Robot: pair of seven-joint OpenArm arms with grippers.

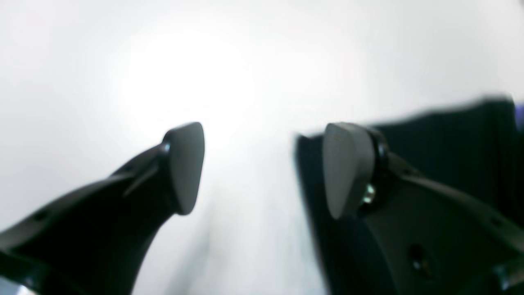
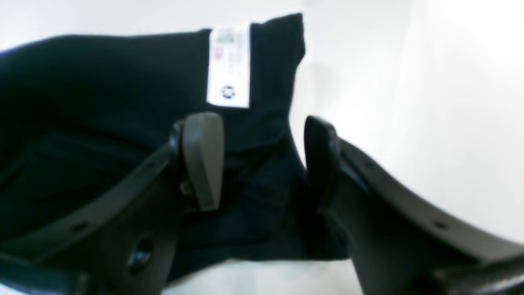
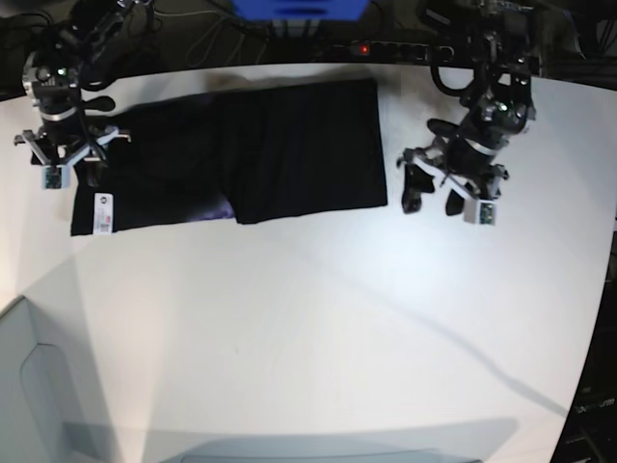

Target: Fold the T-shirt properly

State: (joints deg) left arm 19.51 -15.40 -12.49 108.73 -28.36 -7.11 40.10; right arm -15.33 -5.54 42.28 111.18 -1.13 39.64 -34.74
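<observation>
The black T-shirt (image 3: pixel 251 154) lies folded in a long band across the far part of the white table (image 3: pixel 308 328). Its white tag (image 3: pixel 101 212) sits at the near left corner, and a bit of purple print (image 3: pixel 207 212) peeks out at the near edge. My right gripper (image 3: pixel 72 172) is open over the shirt's left end; in the right wrist view it (image 2: pixel 262 164) straddles black cloth (image 2: pixel 102 102) just below the tag (image 2: pixel 228 65). My left gripper (image 3: pixel 432 198) is open and empty just right of the shirt's right edge, which shows in the left wrist view (image 1: pixel 450 143) beside the gripper (image 1: pixel 266 172).
A power strip with a red light (image 3: pixel 362 48), cables and a blue object (image 3: pixel 299 8) lie behind the table's far edge. A grey surface (image 3: pixel 29 386) sits at the near left corner. The curved table edge runs down the right side (image 3: pixel 603 289).
</observation>
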